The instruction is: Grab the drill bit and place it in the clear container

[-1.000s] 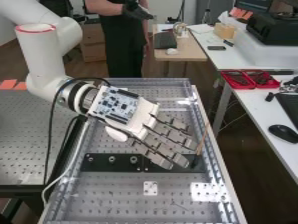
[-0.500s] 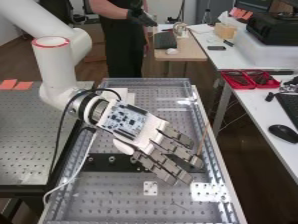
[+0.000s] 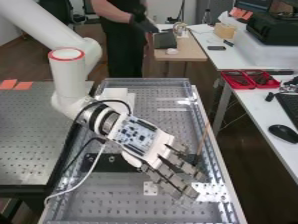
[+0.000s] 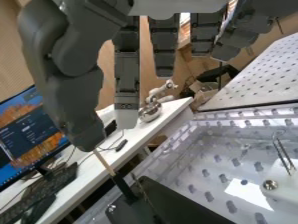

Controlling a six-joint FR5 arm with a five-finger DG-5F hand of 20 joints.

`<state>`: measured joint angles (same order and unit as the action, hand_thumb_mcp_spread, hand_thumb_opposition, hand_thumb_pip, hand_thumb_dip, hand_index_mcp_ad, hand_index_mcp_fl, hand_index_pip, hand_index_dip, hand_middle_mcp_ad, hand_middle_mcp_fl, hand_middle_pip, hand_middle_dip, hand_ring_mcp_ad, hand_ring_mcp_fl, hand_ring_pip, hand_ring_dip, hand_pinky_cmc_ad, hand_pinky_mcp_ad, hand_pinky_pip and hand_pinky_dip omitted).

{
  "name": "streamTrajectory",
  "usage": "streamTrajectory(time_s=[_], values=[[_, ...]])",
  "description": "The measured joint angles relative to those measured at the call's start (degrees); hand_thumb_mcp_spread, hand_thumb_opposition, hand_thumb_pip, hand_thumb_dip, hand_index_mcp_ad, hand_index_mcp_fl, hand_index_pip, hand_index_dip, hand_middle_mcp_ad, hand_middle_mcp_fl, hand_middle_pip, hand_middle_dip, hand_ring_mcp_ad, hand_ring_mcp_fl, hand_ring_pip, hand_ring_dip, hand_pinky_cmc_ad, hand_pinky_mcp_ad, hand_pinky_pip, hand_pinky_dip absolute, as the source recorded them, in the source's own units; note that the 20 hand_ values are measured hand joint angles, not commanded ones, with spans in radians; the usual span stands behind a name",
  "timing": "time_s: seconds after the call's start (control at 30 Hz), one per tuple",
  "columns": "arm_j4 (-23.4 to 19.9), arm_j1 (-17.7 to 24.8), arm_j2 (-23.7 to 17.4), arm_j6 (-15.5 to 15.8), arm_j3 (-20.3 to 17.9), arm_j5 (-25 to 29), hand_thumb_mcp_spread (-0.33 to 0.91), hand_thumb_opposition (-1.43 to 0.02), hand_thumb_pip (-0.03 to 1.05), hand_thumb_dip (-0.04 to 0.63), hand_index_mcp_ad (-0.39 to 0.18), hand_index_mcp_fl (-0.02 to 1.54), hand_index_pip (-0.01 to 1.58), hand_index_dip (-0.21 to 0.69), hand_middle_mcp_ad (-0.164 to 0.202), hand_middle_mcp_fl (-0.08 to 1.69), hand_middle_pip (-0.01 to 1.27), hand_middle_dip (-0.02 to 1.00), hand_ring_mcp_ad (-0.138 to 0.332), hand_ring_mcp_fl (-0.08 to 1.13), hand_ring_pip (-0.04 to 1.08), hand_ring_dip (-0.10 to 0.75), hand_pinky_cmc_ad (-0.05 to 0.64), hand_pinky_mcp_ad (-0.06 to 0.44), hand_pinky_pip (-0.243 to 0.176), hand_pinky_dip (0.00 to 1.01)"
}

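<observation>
Clear-sided tray: spreads beneath and around your hand; it may be the goal, but you can't be sure.
Arm: has just carried your hand toward the bench's near end, so its fingers reach farther past the strip; you're likely still positioning, with nothing picked up.
Black strip: lies beneath the hand, crossing the tray.
Hand: partly closed, forefinger and thumb bent, holding nothing.
Red bins: well apart from the hand, on its thumb side, with dark pieces inside.
Tan stick: stands tilted at the strip's end, just beside the fingers, by the thumb's tip; possibly your drill bit, though you can't confirm it. Watch for knocking it.
</observation>
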<state>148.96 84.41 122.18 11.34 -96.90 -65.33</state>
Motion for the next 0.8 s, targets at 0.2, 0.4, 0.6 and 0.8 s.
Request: streamTrajectory(time_s=[0.2,0.4,0.6,0.8], values=[[1.5,-0.3,1.5,-0.2,1.4,-0.5,0.47,-0.85,0.52,0.276,-0.073,0.28,1.18,0.456,0.11,0.19,0.14,0.19,0.213,-0.01,0.07,0.0,0.293,0.138,-0.106,0.12],[2.2,-0.5,2.5,-0.6,2.1,-1.0,0.48,-0.85,0.52,0.286,-0.072,0.25,1.17,0.443,0.094,0.18,0.13,0.19,0.211,0.0,0.06,0.009,0.293,0.138,-0.106,0.12],[1.9,-0.5,2.6,-0.8,1.9,-1.3,0.48,-0.85,0.52,0.286,-0.07,0.33,1.1,0.41,0.093,0.18,0.12,0.19,0.213,-0.01,0.06,0.005,0.295,0.138,-0.11,0.13],[1.2,-0.2,2.2,-0.7,1.3,-1.6,0.48,-0.85,0.52,0.3,-0.073,0.46,1.01,0.394,0.093,0.18,0.13,0.2,0.213,-0.01,0.07,0.005,0.295,0.138,-0.106,0.13]])
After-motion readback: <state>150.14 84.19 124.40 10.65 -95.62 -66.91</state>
